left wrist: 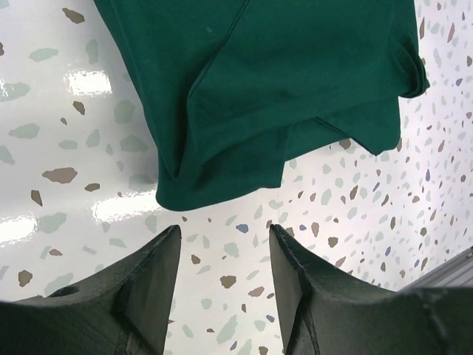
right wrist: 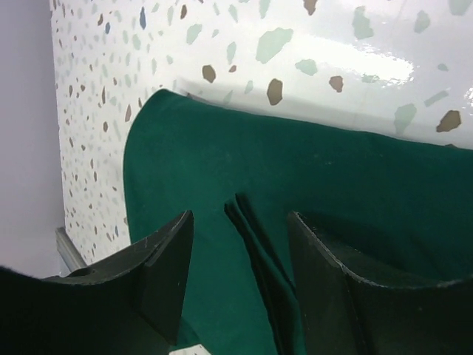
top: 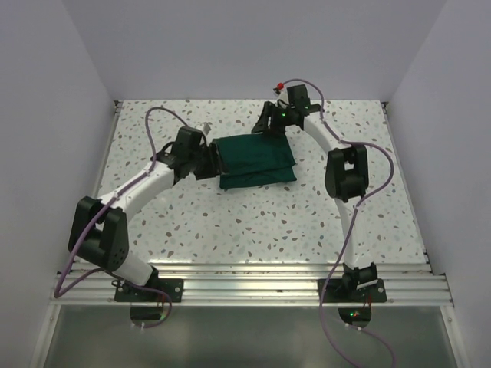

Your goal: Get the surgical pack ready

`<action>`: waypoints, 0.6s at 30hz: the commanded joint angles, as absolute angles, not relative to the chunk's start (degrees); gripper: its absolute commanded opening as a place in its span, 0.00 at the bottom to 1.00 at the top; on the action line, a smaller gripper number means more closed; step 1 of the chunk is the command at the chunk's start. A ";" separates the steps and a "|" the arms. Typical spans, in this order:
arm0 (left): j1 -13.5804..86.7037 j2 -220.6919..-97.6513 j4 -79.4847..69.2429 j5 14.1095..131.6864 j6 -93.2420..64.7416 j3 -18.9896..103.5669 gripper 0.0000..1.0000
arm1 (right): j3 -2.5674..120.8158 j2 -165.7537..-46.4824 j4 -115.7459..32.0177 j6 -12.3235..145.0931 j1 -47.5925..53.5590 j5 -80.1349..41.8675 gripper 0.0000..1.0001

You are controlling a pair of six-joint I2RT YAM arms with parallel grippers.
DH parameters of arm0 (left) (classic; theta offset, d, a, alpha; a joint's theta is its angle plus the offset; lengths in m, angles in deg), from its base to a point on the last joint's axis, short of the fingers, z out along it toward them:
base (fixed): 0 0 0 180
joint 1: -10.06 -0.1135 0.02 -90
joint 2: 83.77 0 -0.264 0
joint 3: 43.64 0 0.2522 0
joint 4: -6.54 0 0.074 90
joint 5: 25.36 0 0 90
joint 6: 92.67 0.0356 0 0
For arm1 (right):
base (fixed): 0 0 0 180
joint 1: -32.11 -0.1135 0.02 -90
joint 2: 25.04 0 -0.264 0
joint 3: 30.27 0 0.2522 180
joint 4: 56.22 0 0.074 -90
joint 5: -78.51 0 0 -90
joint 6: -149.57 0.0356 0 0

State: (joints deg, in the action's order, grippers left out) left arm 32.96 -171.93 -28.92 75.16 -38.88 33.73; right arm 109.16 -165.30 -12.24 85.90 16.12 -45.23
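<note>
The surgical pack is a dark green folded fabric bundle lying on the speckled table at centre back. My left gripper is open at the bundle's left edge; in the left wrist view the pack lies just beyond the open, empty fingers, not touching them. My right gripper is open over the bundle's far edge; in the right wrist view the green cloth with a raised fold lies between and under the open fingers. No tray or gauze shows.
White walls enclose the table on three sides. A purple cable loops over the left arm, another cable over the right arm. An aluminium rail runs along the near edge.
</note>
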 commanded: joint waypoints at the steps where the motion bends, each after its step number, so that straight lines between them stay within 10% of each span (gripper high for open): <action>1: 32.56 -169.28 -26.39 77.03 -38.44 32.44 0.55 | 107.60 -163.74 -17.05 85.94 15.33 -50.86 0.57; 10: 32.56 -167.61 -25.59 76.59 -39.67 29.62 0.54 | 100.13 -160.83 -16.18 83.39 14.53 -51.57 0.58; 18: 32.65 -167.09 -23.84 77.55 -40.90 27.51 0.53 | 98.45 -158.81 -15.92 83.56 14.36 -55.00 0.39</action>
